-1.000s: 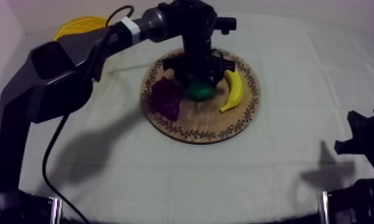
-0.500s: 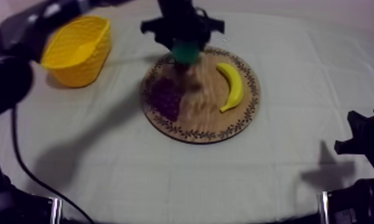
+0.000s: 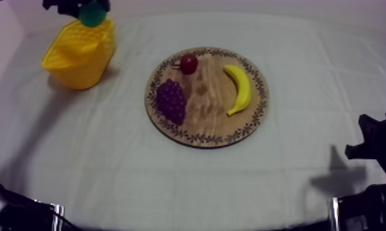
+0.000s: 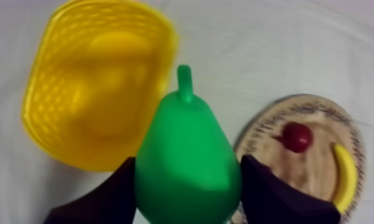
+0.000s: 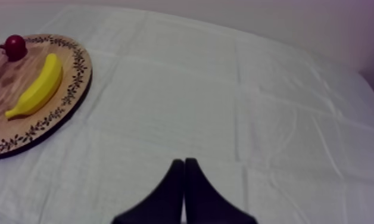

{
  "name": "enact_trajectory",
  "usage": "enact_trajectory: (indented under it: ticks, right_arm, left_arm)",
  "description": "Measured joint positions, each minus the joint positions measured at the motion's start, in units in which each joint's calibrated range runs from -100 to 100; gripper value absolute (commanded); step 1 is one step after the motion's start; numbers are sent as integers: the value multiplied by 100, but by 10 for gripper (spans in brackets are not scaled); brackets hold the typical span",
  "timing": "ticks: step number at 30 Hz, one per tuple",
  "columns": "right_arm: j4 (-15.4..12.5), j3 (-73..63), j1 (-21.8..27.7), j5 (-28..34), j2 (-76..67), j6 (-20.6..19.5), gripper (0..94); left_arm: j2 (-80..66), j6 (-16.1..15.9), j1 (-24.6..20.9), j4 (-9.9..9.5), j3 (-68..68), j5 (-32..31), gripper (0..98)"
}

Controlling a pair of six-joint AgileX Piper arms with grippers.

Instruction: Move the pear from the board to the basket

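No writing, label, brand, number or sign can be read anywhere. The round wooden board (image 3: 208,113) carries a dark leaf-like ornament around its rim, a pattern and not lettering.

Setting: staged robot test bench, lab-like.
Surface: table under grey-white cloth (image 3: 109,160).
Props: toy banana (image 3: 240,89), grapes (image 3: 171,101) on wooden board (image 3: 214,120); yellow basket (image 3: 78,67).
Backdrop: plain pale wall (image 5: 320,24).

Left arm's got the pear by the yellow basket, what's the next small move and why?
Probably nudge the left pincer toward the middle of the yellow basket before opening. It is holding the pear, which the left wrist view shows by the basket's rim, not over its hollow.
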Motion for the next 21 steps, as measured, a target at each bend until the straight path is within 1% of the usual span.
enact_trajectory:
  ticks: [4,9,13,18,21]
  right_arm:
    - [0,0,0,0,0,0,3]
    - [0,0,0,0,0,0,3]
    - [0,0,0,0,0,0,3]
    - [0,0,0,-2,0,0,3]
    - [0,0,0,-2,0,0,3]
  left_arm:
    - [371,-83,-393,0,298,-289,552]
    - [959,-180,-765,84,252,-761,555]
    - [1477,-242,-908,168,38,-1003,558]
    - [2248,-391,-1004,367,-302,-1316,567]
    - [2626,-453,-1023,463,-463,-1458,599]
